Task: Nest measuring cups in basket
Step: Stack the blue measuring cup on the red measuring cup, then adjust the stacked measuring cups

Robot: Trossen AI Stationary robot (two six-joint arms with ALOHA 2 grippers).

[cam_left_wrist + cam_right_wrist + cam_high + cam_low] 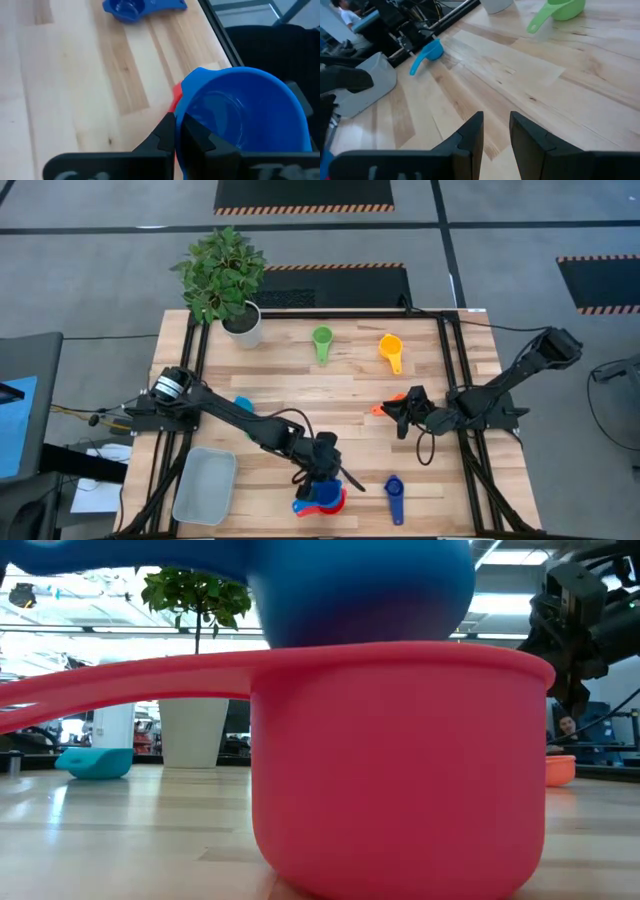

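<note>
Basket (205, 486): a pale grey-blue shallow bin with rounded corners is seen at 7 o'clock on the desk (300, 390), at its left edge; nothing is seen inside it.
Light blue cup (243, 405): a small round cup is seen just at 1 o'clock of the basket, partly covered by the left arm in the high view; it shows whole in the right wrist view (428, 53).
Left hand (324, 476): it is placed at 6 o'clock on the desk, its fingers (165, 135) closed narrowly on the rim of the blue cup (245, 120).
Blue cup and red cup (400, 770): the blue one is set in the red one; whether it is fully seated cannot be told. The red handle is cut off at the low view's edge.
Green cup (322, 342): it lies at 12 o'clock, handle toward the near edge.
Dark blue cup (394, 494): it lies at 5 o'clock, near the nested pair.
Yellow cup (391, 350): it lies at 1 o'clock, well apart from the green one.
Right hand (404, 412): it is held at 3 o'clock, fingers (470, 135) parted narrowly with only bare desk seen between them.
Orange cup (385, 406): it is mostly hidden beside the right hand; only a small piece shows.
</note>
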